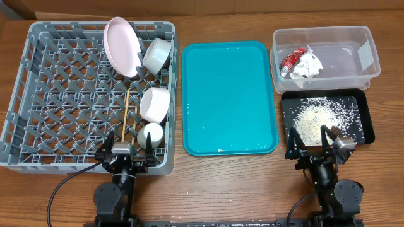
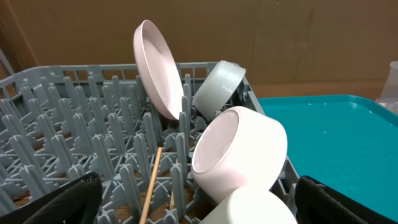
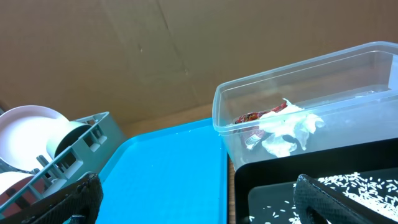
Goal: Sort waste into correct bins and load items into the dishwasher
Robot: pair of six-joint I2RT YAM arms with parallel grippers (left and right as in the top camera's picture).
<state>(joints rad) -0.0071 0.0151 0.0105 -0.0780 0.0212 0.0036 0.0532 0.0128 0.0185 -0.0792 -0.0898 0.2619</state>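
Note:
The grey dish rack [image 1: 57, 94] holds the white plate [image 1: 121, 45] upright, two white bowls [image 1: 158, 53] [image 1: 154, 104], the small white cup [image 1: 151, 133] and the chopsticks [image 1: 129, 113]. In the left wrist view the plate [image 2: 158, 68], bowls [image 2: 219, 87] [image 2: 239, 155], cup [image 2: 249, 208] and a chopstick [image 2: 150, 183] show. The red-and-white wrapper [image 1: 302, 63] lies in the clear tub [image 1: 372, 60]; the wrapper [image 3: 273, 124] also shows in the right wrist view. Rice [image 1: 315, 116] lies in the black tray [image 1: 366, 123]. My left gripper [image 1: 126, 150] and right gripper [image 1: 314, 144] are open and empty at the front edge.
The flat teal tray [image 1: 228, 94] lies between the rack and the bins, with a few drops on it. It also shows in the right wrist view [image 3: 168, 174]. Cardboard stands behind the table. Cables run from both arm bases at the front.

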